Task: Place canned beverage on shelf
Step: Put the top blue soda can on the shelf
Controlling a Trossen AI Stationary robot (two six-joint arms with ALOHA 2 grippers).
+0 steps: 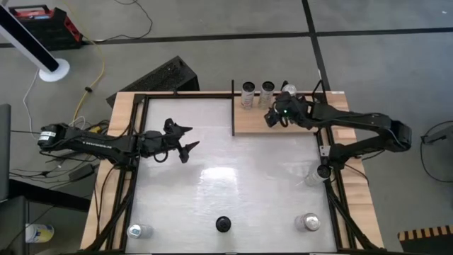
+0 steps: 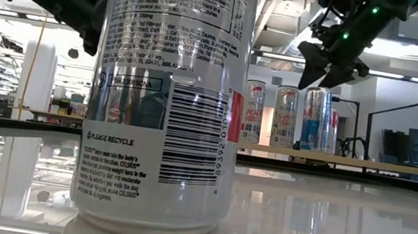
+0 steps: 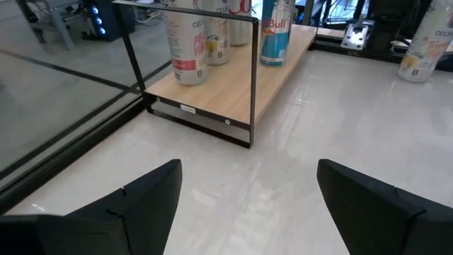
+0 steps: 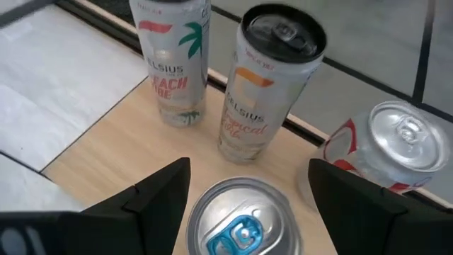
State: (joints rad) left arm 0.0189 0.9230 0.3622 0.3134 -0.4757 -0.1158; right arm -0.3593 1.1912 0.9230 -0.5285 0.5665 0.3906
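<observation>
- High view: the shelf (image 1: pixel 279 120) lies at the far edge of the tabletop (image 1: pixel 233 184). The right hand (image 1: pixel 277 117) hangs over the shelf; the left hand (image 1: pixel 185 139) waits off to the shelf's left.
- Low view: a big can (image 2: pixel 164 99) stands close in front; the shelf's cans stand far behind it.
- Left wrist view: the left hand's fingers (image 3: pixel 141 202) are spread apart and hold nothing.
- Right wrist view: the right hand's fingers (image 4: pixel 159 188) stand open on both sides of a blue-tab can (image 4: pixel 241 219) on the shelf, with no clear contact.

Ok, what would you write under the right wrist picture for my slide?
Open right pincer above a blue-tabbed can on the shelf, beside three other cans.
</observation>
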